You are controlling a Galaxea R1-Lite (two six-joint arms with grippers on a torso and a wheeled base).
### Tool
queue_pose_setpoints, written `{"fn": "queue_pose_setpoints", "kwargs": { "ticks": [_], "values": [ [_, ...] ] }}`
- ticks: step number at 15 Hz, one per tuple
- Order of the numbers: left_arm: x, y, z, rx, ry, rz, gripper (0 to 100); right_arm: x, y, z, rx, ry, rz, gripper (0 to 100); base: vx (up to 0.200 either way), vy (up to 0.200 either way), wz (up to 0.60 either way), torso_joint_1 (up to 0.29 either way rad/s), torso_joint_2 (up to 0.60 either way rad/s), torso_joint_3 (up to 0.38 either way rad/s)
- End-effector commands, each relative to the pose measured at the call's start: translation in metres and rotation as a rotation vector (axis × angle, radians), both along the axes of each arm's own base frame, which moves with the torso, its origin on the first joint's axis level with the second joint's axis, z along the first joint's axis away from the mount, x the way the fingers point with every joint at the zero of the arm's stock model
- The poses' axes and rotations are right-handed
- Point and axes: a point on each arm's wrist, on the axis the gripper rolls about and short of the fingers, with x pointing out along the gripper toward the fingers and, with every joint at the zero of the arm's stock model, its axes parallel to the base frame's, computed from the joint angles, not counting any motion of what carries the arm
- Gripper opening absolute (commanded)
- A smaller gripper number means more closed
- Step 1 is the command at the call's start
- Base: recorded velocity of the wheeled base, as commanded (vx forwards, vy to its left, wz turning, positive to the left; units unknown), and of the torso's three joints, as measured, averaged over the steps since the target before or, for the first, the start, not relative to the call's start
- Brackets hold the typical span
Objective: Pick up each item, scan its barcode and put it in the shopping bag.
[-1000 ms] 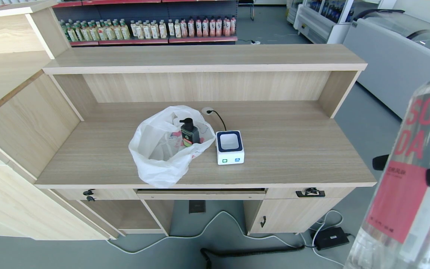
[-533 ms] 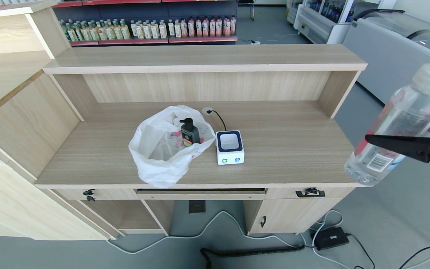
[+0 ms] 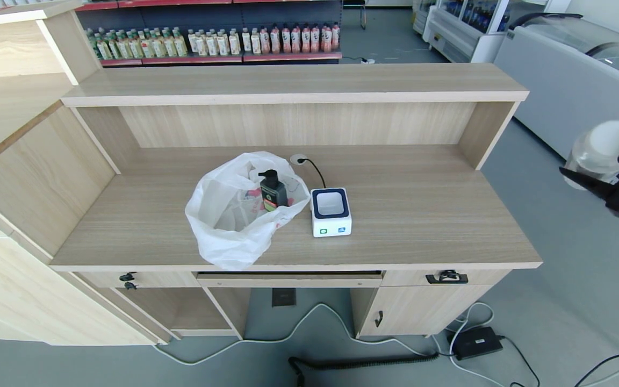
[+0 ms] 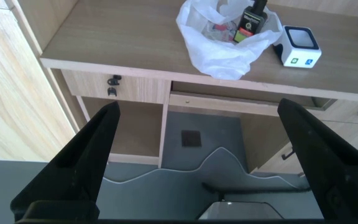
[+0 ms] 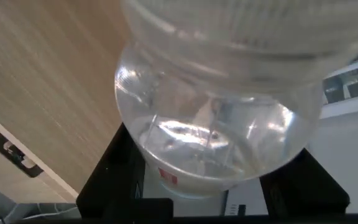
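A: One item airborne: the soda bottle [image 3: 602, 148] sits in the right gripper [image 3: 591, 177], jaws closed on its body, out past the right end of the counter [image 3: 422, 215].
B: Versus 1.0 s ago?
A: Then it was upright, close to the head camera. At 0.5 s it was tilted, barcode showing. Now it's farther out, cap toward the camera. The barcode probably faces away; can't confirm.
B: Implication?
A: Not scanned yet. The scanner [image 3: 331, 212] and shopping bag [image 3: 234, 215] are well apart from it. Left gripper [image 4: 204, 155]: jaws wide, empty.
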Motion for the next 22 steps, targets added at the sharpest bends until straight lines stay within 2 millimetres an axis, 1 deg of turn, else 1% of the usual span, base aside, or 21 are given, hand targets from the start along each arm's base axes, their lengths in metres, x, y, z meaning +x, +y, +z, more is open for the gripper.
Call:
{"fn": "queue_pose_setpoints", "kwargs": {
  "ticks": [1, 2, 3, 6, 7, 9, 10, 11, 14, 15, 19, 22],
  "values": [
    [0.0, 0.0, 0.0, 0.0, -0.001, 0.0, 100, 0.015, -0.003, -0.01, -0.055, 0.015, 0.049, 0, 0.0, 0.0, 0.0, 0.0, 0.0, 0.0],
    [0.0, 0.0, 0.0, 0.0, -0.001, 0.0, 100, 0.018, -0.003, -0.009, -0.089, -0.004, 0.065, 0, 0.0, 0.0, 0.0, 0.0, 0.0, 0.0],
    [0.0, 0.0, 0.0, 0.0, -0.001, 0.0, 100, 0.023, -0.004, -0.009, -0.135, -0.02, 0.072, 0, 0.0, 0.0, 0.6, -0.002, 0.0, 0.007],
    [0.0, 0.0, 0.0, 0.0, -0.001, 0.0, 100, 0.042, 0.006, -0.015, -0.211, -0.104, 0.127, 0, 0.0, 0.0, 0.6, 0.002, 0.0, 0.002],
    [0.0, 0.0, 0.0, 0.0, -0.001, 0.0, 100, 0.048, 0.012, -0.017, -0.222, -0.137, 0.159, 0, 0.0, 0.0, 0.6, 0.002, 0.01, 0.002],
    [0.0, 0.0, 0.0, 0.0, -0.001, 0.0, 100, 0.065, 0.033, -0.023, -0.242, -0.224, 0.245, 0, 0.0, 0.0, 0.6, 0.007, 0.01, 0.005],
    [0.0, 0.0, 0.0, 0.0, -0.001, 0.0, 100, 0.067, 0.037, -0.026, -0.246, -0.234, 0.261, 0, 0.0, 0.0, 0.6, 0.002, 0.0, 0.007],
    [0.0, 0.0, 0.0, 0.0, -0.001, 0.0, 100, 0.075, 0.044, -0.04, -0.268, -0.244, 0.298, 0, 0.0, 0.0, 0.0, 0.0, 0.0, 0.0],
    [0.0, 0.0, 0.0, 0.0, -0.001, 0.0, 100, 0.078, 0.053, -0.075, -0.278, -0.19, 0.34, 0, 0.0, 0.0, 0.0, 0.0, 0.0, 0.0],
    [0.0, 0.0, 0.0, 0.0, -0.001, 0.0, 100, 0.079, 0.053, -0.082, -0.282, -0.182, 0.342, 0, 0.0, 0.0, 0.0, 0.0, 0.0, 0.0],
    [0.0, 0.0, 0.0, 0.0, -0.001, 0.0, 100, 0.083, 0.055, -0.091, -0.319, -0.192, 0.35, 0, 0.0, 0.0, 0.0, 0.0, 0.0, 0.0],
    [0.0, 0.0, 0.0, 0.0, -0.001, 0.0, 100, 0.087, 0.057, -0.104, -0.316, -0.175, 0.373, 0, 0.0, 0.0, 0.0, 0.0, 0.0, 0.0]
  ]
}}
